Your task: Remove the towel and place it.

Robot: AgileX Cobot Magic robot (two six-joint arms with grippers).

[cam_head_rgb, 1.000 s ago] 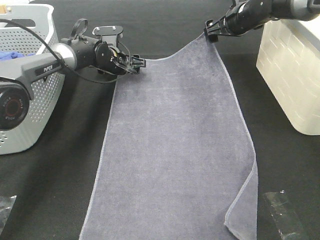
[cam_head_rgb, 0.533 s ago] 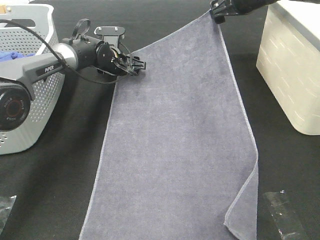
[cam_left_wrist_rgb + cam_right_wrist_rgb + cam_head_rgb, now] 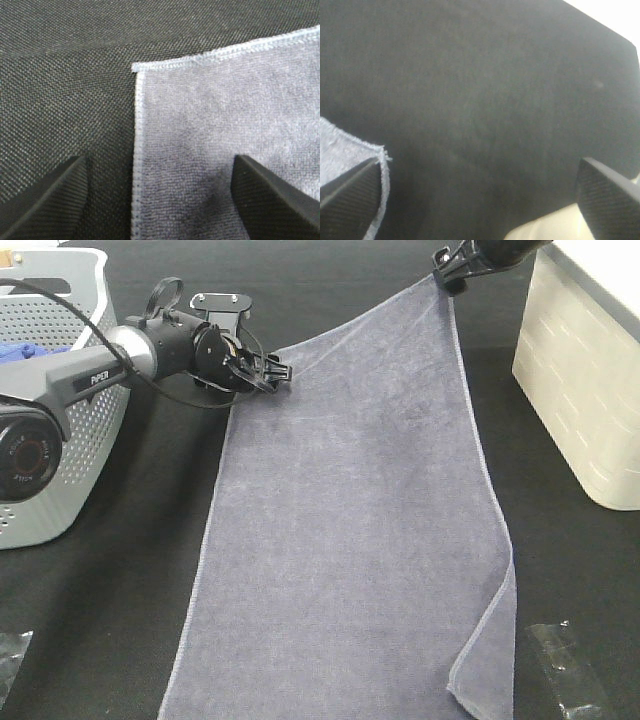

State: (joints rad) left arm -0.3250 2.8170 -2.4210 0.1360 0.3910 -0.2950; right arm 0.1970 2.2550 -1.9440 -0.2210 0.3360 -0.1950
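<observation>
I am viewing the towel [image 3: 350,540] lying spread lengthwise on the black table surface [image 3: 120,620], running from the near edge toward the far side. Its near right corner is lying folded over onto itself. Its far right corner is standing raised off the table against the right gripper [image 3: 452,270].

I am reading the left gripper [image 3: 268,372] as wide open. It is hanging just over the far left corner of the towel, with one finger [image 3: 50,200] over bare table and the other over the cloth. It is gripping nothing.

I am reading the right gripper as wide open too; the towel corner is draping on one finger [image 3: 350,192], not clamped.

The grey perforated basket [image 3: 60,440] is sitting at the far left with a blue cloth [image 3: 25,350] inside. A cream bin [image 3: 585,380] is standing at the right.
</observation>
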